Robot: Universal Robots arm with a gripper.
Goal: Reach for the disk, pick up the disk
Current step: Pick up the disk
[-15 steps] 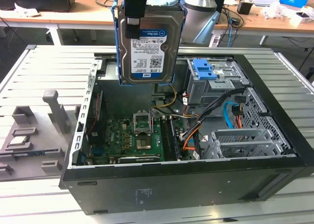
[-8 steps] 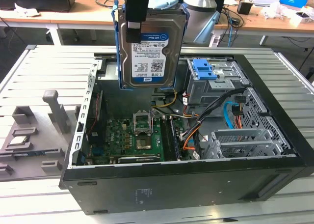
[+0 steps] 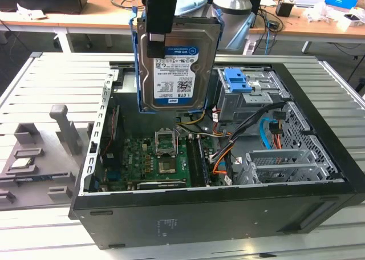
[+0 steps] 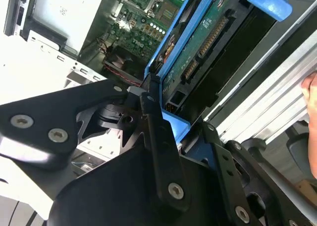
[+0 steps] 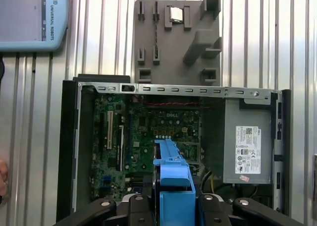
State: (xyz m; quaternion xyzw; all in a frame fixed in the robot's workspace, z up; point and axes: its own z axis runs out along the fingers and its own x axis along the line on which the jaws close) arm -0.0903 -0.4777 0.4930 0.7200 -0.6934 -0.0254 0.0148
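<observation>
The gripper point(image 3: 159, 35) was clamped on the disk's point(image 3: 178, 66) upper end, disk hanging long-axis vertical (label outward) above the open case point(image 3: 228, 208).

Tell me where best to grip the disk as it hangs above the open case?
Grip the disk at its top edge, coming from above, as the gripper does now, shut on it. It hangs upright over the open computer case, label face out, blue side rails running down its narrow sides, so only the top end offers free access.
</observation>
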